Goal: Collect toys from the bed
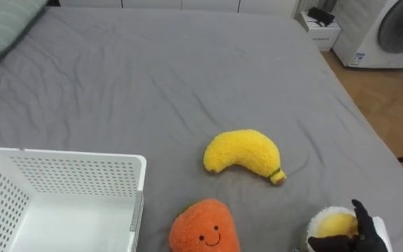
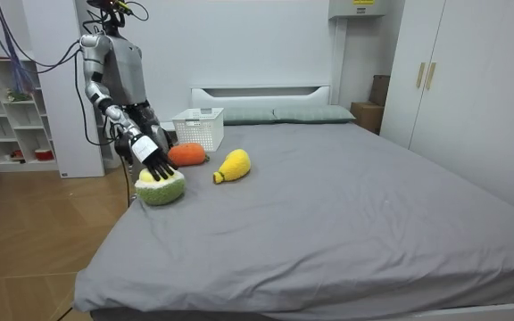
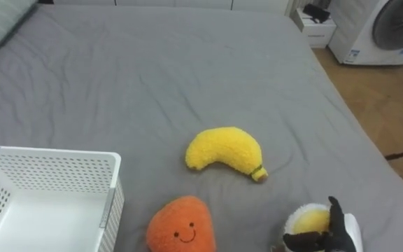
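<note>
Three plush toys lie on the grey bed (image 1: 159, 77). A yellow banana (image 1: 243, 152) sits in the middle, and an orange smiling toy (image 1: 205, 227) is close in front of me. A round green toy with a yellow centre (image 1: 331, 224) lies by the bed's near right edge. My right hand (image 1: 366, 234) rests on top of this round toy (image 2: 161, 189), its dark fingers spread over it and the thumb pointing up. The toy still lies on the sheet. A white slatted basket (image 1: 68, 164) stands on the bed at my near left. I stand at the bedside next to the toys.
The bed's right edge drops to a wooden floor (image 1: 397, 112). Beyond it stand a washing machine (image 1: 390, 31) and a small white box. A striped pillow (image 1: 2, 28) lies at the far left. A white shelf unit (image 2: 12, 116) is behind me.
</note>
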